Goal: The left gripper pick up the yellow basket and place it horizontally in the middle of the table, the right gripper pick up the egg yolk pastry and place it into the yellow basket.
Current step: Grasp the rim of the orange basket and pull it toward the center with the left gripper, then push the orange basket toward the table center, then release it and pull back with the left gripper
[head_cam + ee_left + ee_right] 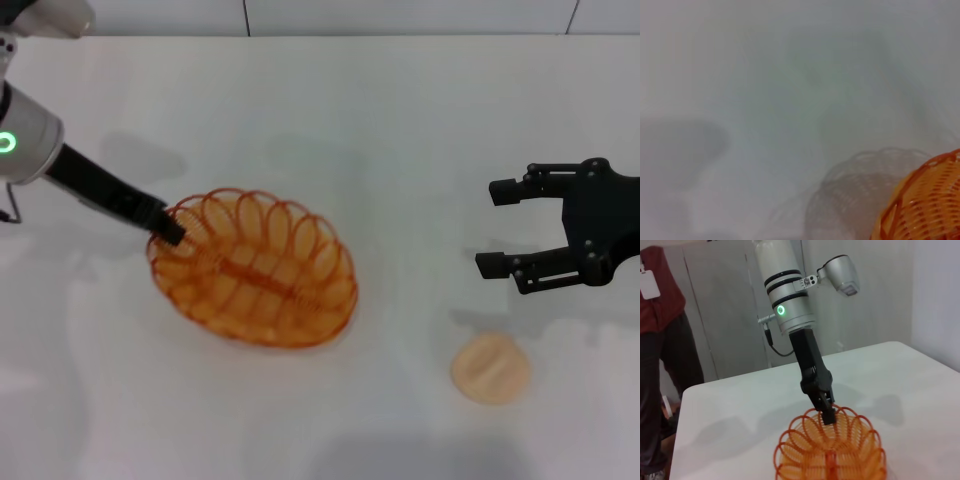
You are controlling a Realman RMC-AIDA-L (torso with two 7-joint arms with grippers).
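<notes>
Yellow basket (255,270) in left gripper (172,230), egg yolk pastry (490,368) outside

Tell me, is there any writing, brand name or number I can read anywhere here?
None can be read.
The white badge on the bystander's red top: too blurred to tell whether it carries print.
The yellow basket, egg yolk pastry, table and both arms show no lettering.

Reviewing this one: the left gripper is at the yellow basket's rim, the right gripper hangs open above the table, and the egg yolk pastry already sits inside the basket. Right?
Not quite. The egg yolk pastry is not in the yellow basket; the head view shows it lying on the table, apart from the basket and below the open right gripper. The left gripper is at the basket's rim, as you said.
</notes>
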